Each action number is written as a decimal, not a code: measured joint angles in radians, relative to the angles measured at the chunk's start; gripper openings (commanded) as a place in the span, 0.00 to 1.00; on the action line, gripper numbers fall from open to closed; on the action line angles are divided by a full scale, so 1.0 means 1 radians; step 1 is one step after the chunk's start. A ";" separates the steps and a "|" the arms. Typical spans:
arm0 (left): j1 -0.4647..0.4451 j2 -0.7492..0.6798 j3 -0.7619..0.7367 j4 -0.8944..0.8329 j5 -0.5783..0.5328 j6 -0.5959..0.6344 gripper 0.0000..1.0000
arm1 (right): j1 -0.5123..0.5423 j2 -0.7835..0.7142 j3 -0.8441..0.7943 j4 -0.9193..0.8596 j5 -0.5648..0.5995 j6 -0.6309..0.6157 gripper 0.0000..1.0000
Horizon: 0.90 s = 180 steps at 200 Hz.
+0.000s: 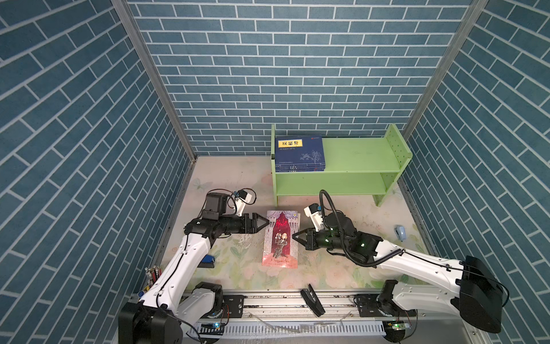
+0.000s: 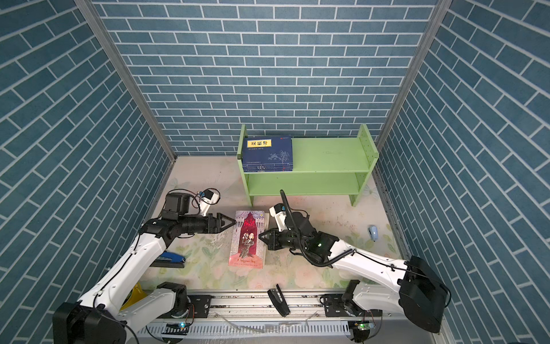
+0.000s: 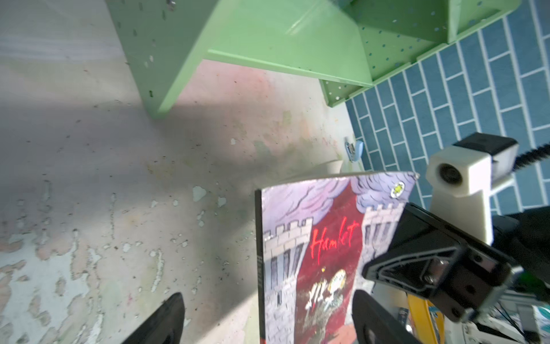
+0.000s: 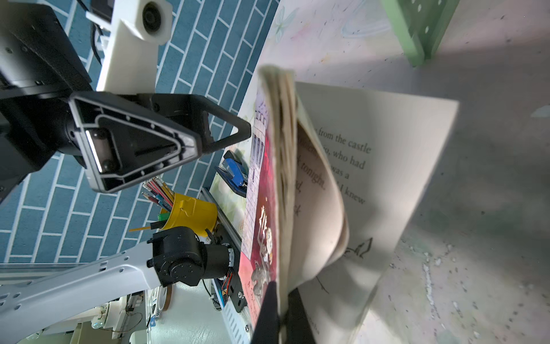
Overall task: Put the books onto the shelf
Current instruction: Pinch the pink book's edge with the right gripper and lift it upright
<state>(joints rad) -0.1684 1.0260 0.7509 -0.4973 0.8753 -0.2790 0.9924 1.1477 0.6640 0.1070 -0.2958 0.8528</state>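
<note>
Red-and-grey book (image 1: 281, 238) is pinched by the right claw (image 1: 294, 236) at centre frame, below the shelf (image 1: 357, 158); the left claw (image 1: 266, 222) is spread at its spine. Fanned pages could be torn or the book dropped.

Just in front of the shelf (image 1: 357, 158), the Hamlet paperback (image 1: 281, 238) had a glossy card cover, while its splayed inner pages (image 4: 387, 166) were matt, cream paper, a little rough. The shelf itself looked like sheet metal under smooth light-green paint with a soft sheen. On its top tier the blue books (image 1: 299, 152) had satin-smooth covers. The tabletop (image 3: 89, 223) under the shelf was a worn, flaking printed sheet.
</note>
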 measured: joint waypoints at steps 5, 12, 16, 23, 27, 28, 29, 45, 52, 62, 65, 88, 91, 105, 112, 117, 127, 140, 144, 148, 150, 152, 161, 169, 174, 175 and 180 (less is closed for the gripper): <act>0.000 -0.003 -0.004 0.005 0.022 -0.004 0.89 | -0.004 -0.010 0.000 -0.012 -0.002 -0.005 0.00; 0.000 -0.005 -0.011 0.016 0.052 -0.012 0.90 | -0.009 -0.021 0.000 -0.026 -0.007 -0.010 0.00; 0.000 -0.006 -0.014 0.022 0.072 -0.018 0.91 | -0.013 -0.026 0.000 -0.033 -0.011 -0.014 0.00; 0.000 -0.006 -0.021 0.032 0.100 -0.028 0.92 | -0.019 -0.034 0.000 -0.042 -0.019 -0.018 0.00; 0.000 -0.006 -0.025 0.039 0.114 -0.030 0.92 | -0.021 -0.039 0.000 -0.047 -0.024 -0.022 0.00; 0.000 -0.005 -0.026 0.040 0.116 -0.031 0.92 | -0.022 -0.039 0.000 -0.048 -0.024 -0.023 0.00; 0.000 -0.005 -0.027 0.041 0.121 -0.033 0.92 | -0.023 -0.041 0.000 -0.049 -0.026 -0.023 0.00; 0.000 -0.002 -0.037 0.047 0.151 -0.044 0.92 | -0.032 -0.056 0.000 -0.061 -0.043 -0.025 0.00; 0.000 0.002 -0.038 0.048 0.160 -0.047 0.92 | -0.034 -0.062 0.000 -0.063 -0.050 -0.025 0.00; 0.000 0.009 -0.039 0.051 0.170 -0.050 0.92 | -0.039 -0.068 0.000 -0.061 -0.061 -0.025 0.00; 0.000 0.011 -0.039 0.053 0.173 -0.050 0.92 | -0.041 -0.069 0.000 -0.059 -0.065 -0.025 0.00; -0.018 0.024 -0.040 0.079 0.206 -0.068 0.88 | -0.050 -0.070 0.000 -0.042 -0.089 -0.025 0.00; -0.023 0.026 -0.040 0.084 0.212 -0.071 0.86 | -0.050 -0.070 0.000 -0.040 -0.093 -0.025 0.00; -0.056 0.037 -0.040 0.100 0.238 -0.083 0.71 | -0.051 -0.067 0.000 -0.030 -0.113 -0.025 0.00; -0.073 0.045 -0.040 0.104 0.248 -0.090 0.66 | -0.051 -0.064 0.000 -0.024 -0.121 -0.025 0.00; -0.081 0.050 -0.040 0.110 0.253 -0.084 0.62 | -0.051 -0.063 0.001 -0.021 -0.127 -0.024 0.00; -0.097 0.063 -0.040 0.115 0.265 -0.096 0.53 | -0.052 -0.055 0.001 -0.012 -0.139 -0.024 0.00; -0.104 0.080 -0.040 0.123 0.280 -0.116 0.40 | -0.053 -0.045 0.001 -0.003 -0.154 -0.024 0.00; -0.105 0.085 -0.040 0.127 0.285 -0.126 0.35 | -0.053 -0.042 0.001 -0.001 -0.158 -0.024 0.00; -0.105 0.090 -0.040 0.132 0.288 -0.123 0.30 | -0.053 -0.039 0.001 0.002 -0.162 -0.024 0.00; -0.105 0.092 -0.040 0.133 0.290 -0.132 0.27 | -0.053 -0.039 0.001 0.003 -0.163 -0.024 0.00; -0.105 0.094 -0.040 0.134 0.290 -0.141 0.24 | -0.053 -0.037 0.001 0.003 -0.165 -0.024 0.00; -0.105 0.102 -0.039 0.140 0.295 -0.150 0.15 | -0.056 -0.034 0.001 0.006 -0.171 -0.024 0.01; -0.105 0.106 -0.039 0.148 0.299 -0.156 0.09 | -0.058 -0.033 0.001 0.006 -0.174 -0.024 0.12; -0.105 0.106 -0.039 0.152 0.303 -0.167 0.05 | -0.059 -0.033 0.001 0.005 -0.173 -0.024 0.19; -0.105 0.106 -0.039 0.154 0.304 -0.166 0.04 | -0.059 -0.033 0.001 0.005 -0.173 -0.024 0.21; -0.105 0.106 -0.037 0.158 0.307 -0.177 0.00 | -0.061 -0.033 0.001 0.003 -0.171 -0.021 0.27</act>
<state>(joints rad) -0.2737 1.1316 0.7136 -0.3389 1.1820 -0.4557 0.9310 1.1145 0.6647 0.1101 -0.4671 0.8314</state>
